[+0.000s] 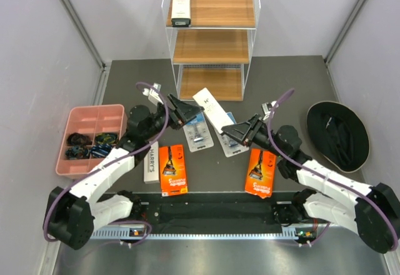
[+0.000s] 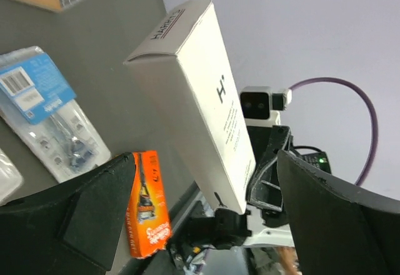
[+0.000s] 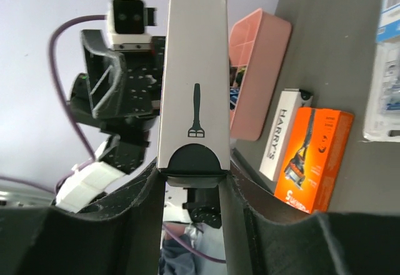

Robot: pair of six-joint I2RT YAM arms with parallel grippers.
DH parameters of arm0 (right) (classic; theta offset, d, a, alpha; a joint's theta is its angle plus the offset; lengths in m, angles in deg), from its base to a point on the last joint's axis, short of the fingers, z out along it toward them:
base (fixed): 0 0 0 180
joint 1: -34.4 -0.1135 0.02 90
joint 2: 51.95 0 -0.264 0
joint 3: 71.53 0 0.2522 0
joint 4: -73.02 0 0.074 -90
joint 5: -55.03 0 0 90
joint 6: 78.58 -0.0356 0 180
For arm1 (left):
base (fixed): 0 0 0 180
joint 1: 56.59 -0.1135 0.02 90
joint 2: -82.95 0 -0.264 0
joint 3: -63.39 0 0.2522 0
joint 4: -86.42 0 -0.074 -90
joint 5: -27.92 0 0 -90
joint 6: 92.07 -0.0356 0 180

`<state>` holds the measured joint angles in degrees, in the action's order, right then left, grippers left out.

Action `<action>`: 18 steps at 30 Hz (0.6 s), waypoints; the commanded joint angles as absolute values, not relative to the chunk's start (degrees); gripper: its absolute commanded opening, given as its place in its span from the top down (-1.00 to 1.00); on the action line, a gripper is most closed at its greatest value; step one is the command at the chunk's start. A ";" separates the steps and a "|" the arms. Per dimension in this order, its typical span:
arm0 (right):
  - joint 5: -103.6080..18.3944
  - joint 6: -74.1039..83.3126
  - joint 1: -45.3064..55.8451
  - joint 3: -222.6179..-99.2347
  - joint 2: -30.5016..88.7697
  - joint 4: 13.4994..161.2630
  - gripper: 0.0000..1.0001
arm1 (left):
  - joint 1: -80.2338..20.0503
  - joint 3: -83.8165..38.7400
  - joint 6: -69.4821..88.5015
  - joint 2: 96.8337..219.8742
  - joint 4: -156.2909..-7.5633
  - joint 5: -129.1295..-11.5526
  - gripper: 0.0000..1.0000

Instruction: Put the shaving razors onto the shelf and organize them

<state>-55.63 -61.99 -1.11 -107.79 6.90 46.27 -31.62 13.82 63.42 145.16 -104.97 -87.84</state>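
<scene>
Right wrist: right hand [image 3: 192,176] pinches long white box [image 3: 190,69], razor icon printed; left hand [image 2: 203,162] gapes.

The top camera looks steeply down from high at six o'clock, with the shelf [image 1: 211,37] at twelve and the pink tray [image 1: 92,139] at nine. The left wrist camera faces about three o'clock, close to the raised white box [image 2: 200,100], the right arm [image 2: 265,156] behind it. The right wrist camera faces nine o'clock, nearer still to that box, toward the left arm [image 3: 115,94] and the tray. All three views share the box.
</scene>
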 commanded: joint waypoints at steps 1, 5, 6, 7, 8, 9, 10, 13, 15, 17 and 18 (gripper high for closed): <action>-50.44 -58.98 -1.81 -109.46 1.85 52.59 0.93 | -32.07 6.06 53.49 143.24 -93.65 -84.58 -0.98; -50.17 -57.67 -1.73 -110.77 0.09 56.63 0.93 | -32.07 -0.37 45.58 143.15 -80.11 -79.51 -0.98; -50.26 -57.23 -1.73 -111.13 -0.44 58.21 0.93 | -32.07 -1.60 42.35 142.80 -73.91 -78.18 -0.98; -50.43 -56.88 -1.73 -111.57 -0.70 59.27 0.93 | -32.07 -4.39 40.84 142.80 -71.06 -76.42 -0.98; -50.78 -56.52 -1.73 -112.79 -0.88 60.49 0.93 | -32.07 -5.99 39.25 142.71 -68.25 -74.58 -0.98; -50.87 -55.48 -1.64 -113.32 -1.23 63.03 0.93 | -32.07 -7.48 36.11 142.71 -62.48 -70.73 -0.98; -50.96 -54.86 -1.73 -113.94 -1.93 64.19 0.93 | -32.07 -10.37 34.86 142.80 -59.90 -68.61 -0.98; -50.96 -52.92 -1.73 -116.13 -2.99 68.39 0.93 | -32.07 -16.27 31.68 144.12 -47.52 -57.01 -0.98; -51.14 -51.69 -1.73 -117.98 -3.17 69.82 0.93 | -32.07 -19.69 30.98 145.52 -42.75 -51.91 -0.98; -51.40 -51.16 -1.73 -119.47 -3.17 71.05 0.93 | -32.07 -20.50 30.45 145.79 -39.49 -48.46 -0.98; -51.49 -50.99 -1.73 -119.92 -3.17 71.31 0.93 | -32.07 -20.24 30.19 145.53 -39.22 -48.11 -0.98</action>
<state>-51.39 -54.10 -1.11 -114.61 -1.58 70.58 -31.82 -17.68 34.84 144.95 -50.92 -59.10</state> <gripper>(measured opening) 0.357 0.987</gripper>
